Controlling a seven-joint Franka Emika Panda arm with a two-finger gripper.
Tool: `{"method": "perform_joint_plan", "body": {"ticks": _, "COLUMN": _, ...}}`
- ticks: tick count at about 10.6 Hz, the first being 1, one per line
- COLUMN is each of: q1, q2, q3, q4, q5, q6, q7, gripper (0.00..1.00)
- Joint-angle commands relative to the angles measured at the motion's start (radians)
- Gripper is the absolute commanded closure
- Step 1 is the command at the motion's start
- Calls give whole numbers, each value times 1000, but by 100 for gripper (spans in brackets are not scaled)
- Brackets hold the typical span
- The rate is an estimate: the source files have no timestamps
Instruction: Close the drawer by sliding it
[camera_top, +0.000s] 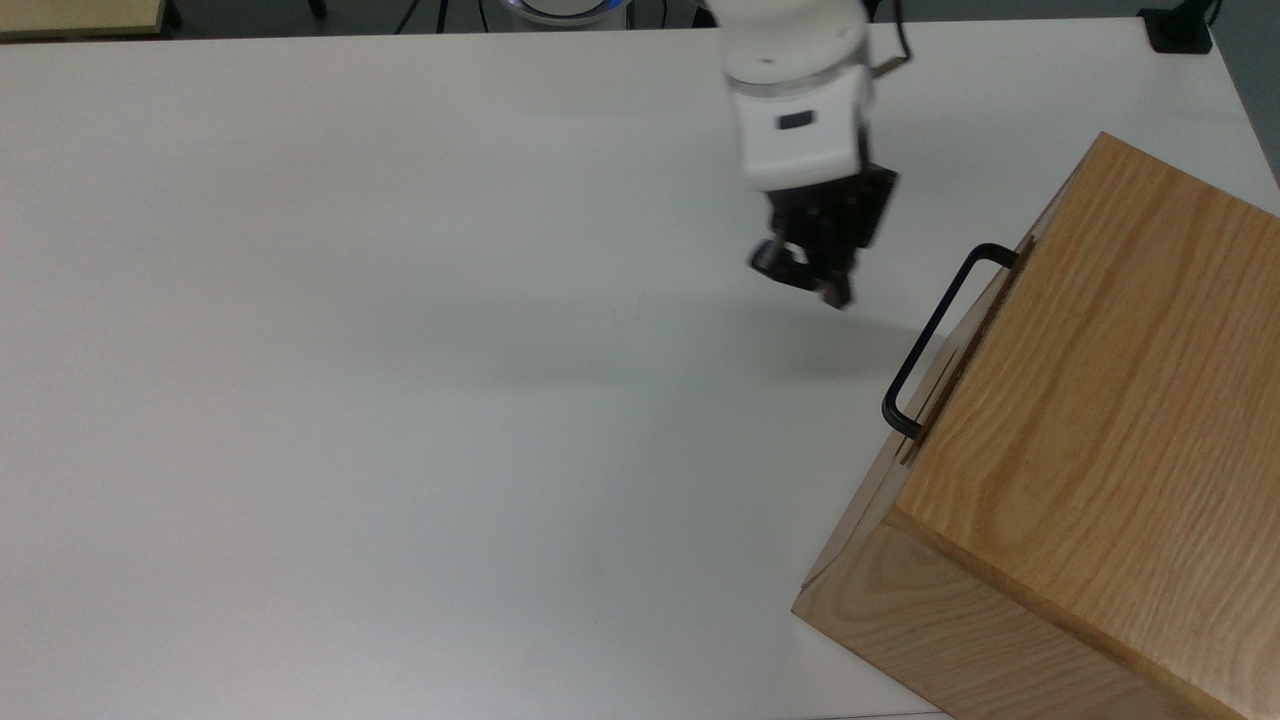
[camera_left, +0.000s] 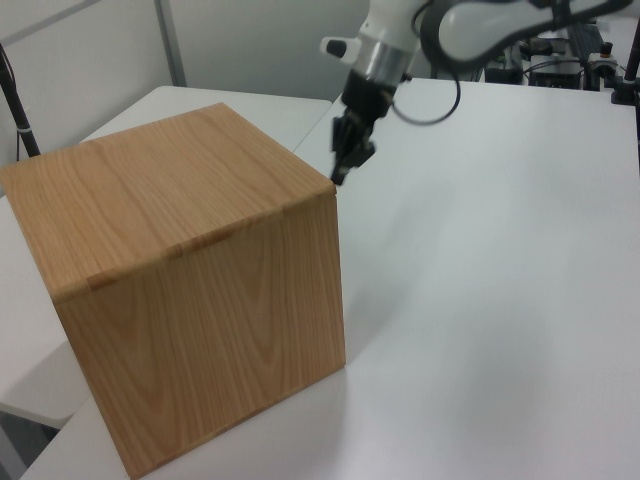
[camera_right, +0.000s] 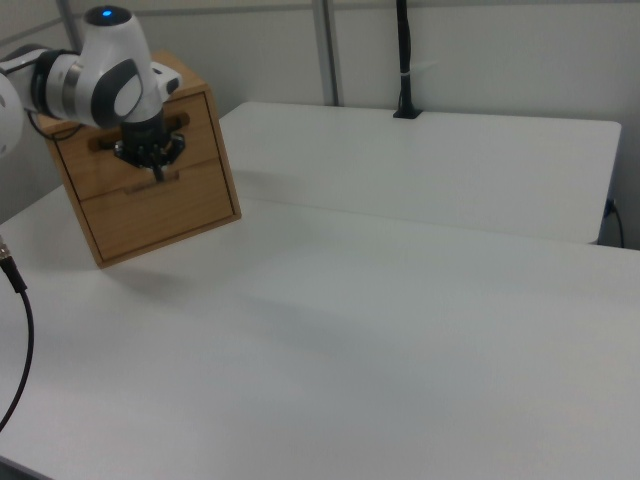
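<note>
Beside drawer (camera_top: 962, 338), claw (camera_top: 812, 275) shut.

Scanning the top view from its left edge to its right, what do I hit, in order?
Bare white table → gripper, hanging clear of the handle → black handle of the drawer → wooden cabinet.

The robot arm (camera_top: 795, 110) comes in from the top edge of the top view and points down at the table. Its wrist is white and round. The black gripper (camera_top: 805, 275) hangs under the wrist, up in the air, touching nothing. In the left view the gripper (camera_left: 352, 160) tips down. In the right view the gripper (camera_right: 150, 160) sits below a grey and white elbow.
</note>
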Motion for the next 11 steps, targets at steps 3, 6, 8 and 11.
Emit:
{"method": "perform_joint_plan", "body": {"ticks": 3, "q1": -33, "q2": -167, "q3": -164, "q4": -38, "q5": -124, "q6": -425, "q7": 99, "gripper": 100}}
{"method": "perform_joint_plan", "body": {"ticks": 6, "q1": -74, "q2": -276, "q3": -198, "q4": -42, "q5": -221, "q6": -585, "q7": 304, "gripper": 100}}
{"method": "perform_joint_plan", "body": {"ticks": 8, "q1": -77, "q2": -320, "q3": -198, "q4": -42, "q5": -283, "q6": -662, "q7": 471, "gripper": 100}}
{"method": "perform_joint_plan", "body": {"ticks": 11, "q1": -112, "q2": -360, "q3": -198, "q4": -48, "q5": -270, "q6": -685, "q7": 486, "gripper": 56}}
